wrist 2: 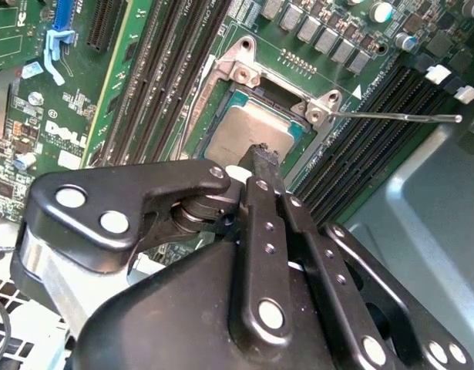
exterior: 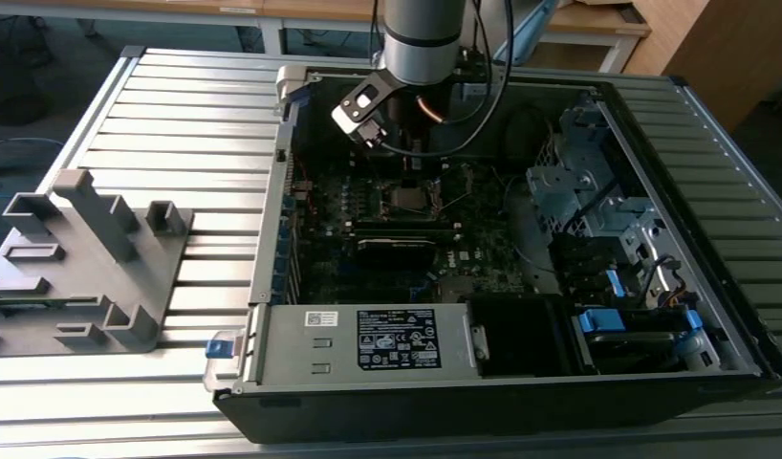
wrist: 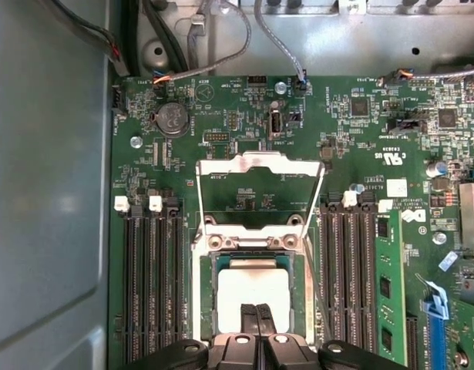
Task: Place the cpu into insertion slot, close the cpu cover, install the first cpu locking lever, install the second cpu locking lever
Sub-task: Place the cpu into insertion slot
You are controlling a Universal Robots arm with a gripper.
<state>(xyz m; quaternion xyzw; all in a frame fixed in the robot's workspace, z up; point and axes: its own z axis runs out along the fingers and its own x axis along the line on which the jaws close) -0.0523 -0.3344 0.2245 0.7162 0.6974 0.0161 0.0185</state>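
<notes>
In the first wrist view the cpu (wrist: 256, 287) lies flat in the insertion slot (wrist: 207, 293), edges inside the rim; the cpu cover (wrist: 260, 163) stands flipped open beside it; the gripper (wrist: 259, 308), fingers pressed together and holding nothing, sits over the chip; memory slots (wrist: 152, 285) crowd both sides; a thin lever (wrist 2: 398, 117) juts free; at the exterior view's left a grey fixture (exterior: 85, 258) stands on the table (exterior: 174, 105), well apart.

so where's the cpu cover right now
In the first wrist view, the shiny silver metal frame cover is flipped open, hinged beside the silver-grey square chip.
</notes>
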